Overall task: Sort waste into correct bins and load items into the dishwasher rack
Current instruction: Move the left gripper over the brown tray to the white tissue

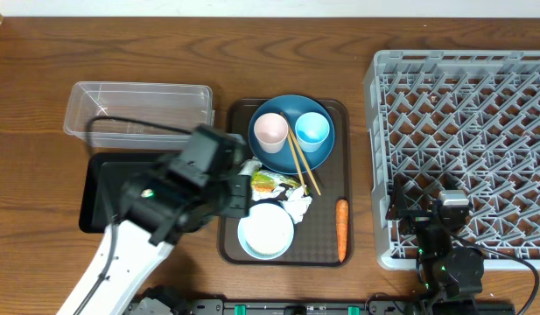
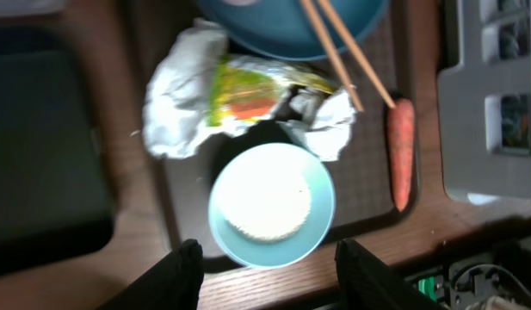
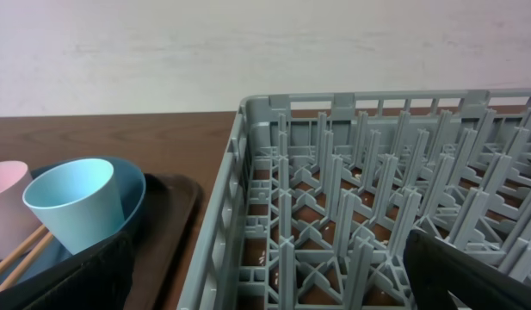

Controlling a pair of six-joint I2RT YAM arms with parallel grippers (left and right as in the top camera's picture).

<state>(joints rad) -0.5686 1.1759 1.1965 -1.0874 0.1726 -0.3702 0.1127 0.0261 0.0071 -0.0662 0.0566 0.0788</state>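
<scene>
Your left tool [image 2: 269,258] hangs half open and empty right over the small blue bowl [image 2: 272,205] of white rice. That bowl sits on the brown tray [image 2: 368,185] toward the tabletop's near edge. Crumpled napkins [image 2: 175,108] with green-orange scraps butt against its far side, and the carrot [image 2: 401,151] lies just right of it. The chopsticks [image 2: 338,52] get cut off up top. Your right tool [image 3: 265,267] is spread open and empty over the rack [image 3: 351,172] by the right edge.

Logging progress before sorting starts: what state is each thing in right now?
Clear rectangular plastic tub: empty.
Large grey plastic rack: empty.
Small light blue bowl: upright, holding rice.
Pink cup: upright, empty.
Light blue cup: upright, empty.
White paper napkins: crumpled.
Left gripper: half open.
Right gripper: open.
</scene>
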